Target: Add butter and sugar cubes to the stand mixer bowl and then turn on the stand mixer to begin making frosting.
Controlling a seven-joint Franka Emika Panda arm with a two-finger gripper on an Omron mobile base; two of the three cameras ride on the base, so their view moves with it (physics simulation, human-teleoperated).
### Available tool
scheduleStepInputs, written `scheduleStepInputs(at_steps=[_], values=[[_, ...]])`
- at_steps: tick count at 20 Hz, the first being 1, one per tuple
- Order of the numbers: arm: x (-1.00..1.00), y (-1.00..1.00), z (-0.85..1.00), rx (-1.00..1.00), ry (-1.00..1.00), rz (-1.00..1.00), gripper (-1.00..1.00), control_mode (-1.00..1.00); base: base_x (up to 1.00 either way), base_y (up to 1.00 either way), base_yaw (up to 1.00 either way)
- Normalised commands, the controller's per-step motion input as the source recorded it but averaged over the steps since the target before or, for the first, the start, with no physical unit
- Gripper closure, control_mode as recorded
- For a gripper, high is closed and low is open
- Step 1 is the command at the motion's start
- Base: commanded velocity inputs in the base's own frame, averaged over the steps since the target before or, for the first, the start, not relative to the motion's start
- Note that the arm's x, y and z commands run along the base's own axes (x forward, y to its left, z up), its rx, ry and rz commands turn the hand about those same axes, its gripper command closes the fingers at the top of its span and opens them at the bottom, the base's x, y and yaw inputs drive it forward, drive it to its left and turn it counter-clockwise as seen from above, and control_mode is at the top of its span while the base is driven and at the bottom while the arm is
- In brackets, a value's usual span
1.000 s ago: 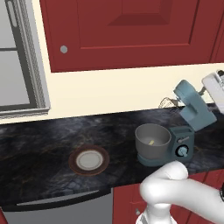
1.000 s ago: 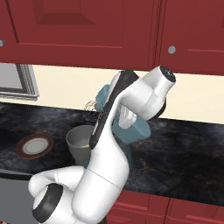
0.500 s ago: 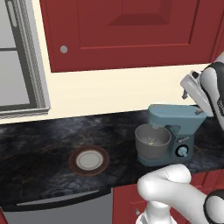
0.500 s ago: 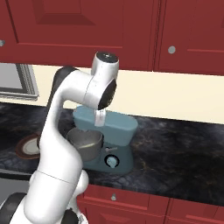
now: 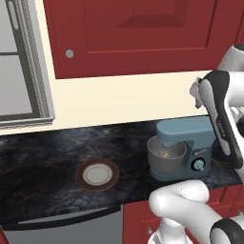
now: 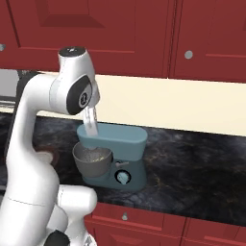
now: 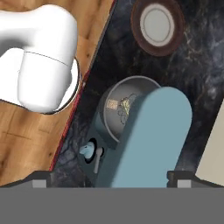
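The gripper (image 7: 107, 183), fingers wide apart and empty, had risen above the stand mixer (image 6: 113, 156), whose head had dropped level over the stand mixer bowl (image 5: 164, 155). Butter (image 7: 125, 105) lay inside (beside a sugar cube, I judged), so only the knob (image 5: 198, 165) remained. Farther left sat a plate (image 5: 96, 175), well apart.
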Motion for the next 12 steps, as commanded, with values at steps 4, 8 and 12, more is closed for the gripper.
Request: scheduleStepInputs(at_steps=[4, 8, 12], values=[[-0.66, 0.00, 0.00, -0.03, 0.00, 0.00, -1.00, -1.00, 0.00, 0.00, 0.00], [-0.61, 0.03, 0.00, 0.00, 0.01, 0.00, -1.00, -1.00, 0.00, 0.00, 0.00], [-0.53, 0.07, -0.05, 0.00, 0.02, -0.15, -1.00, -1.00, 0.00, 0.00, 0.00]])
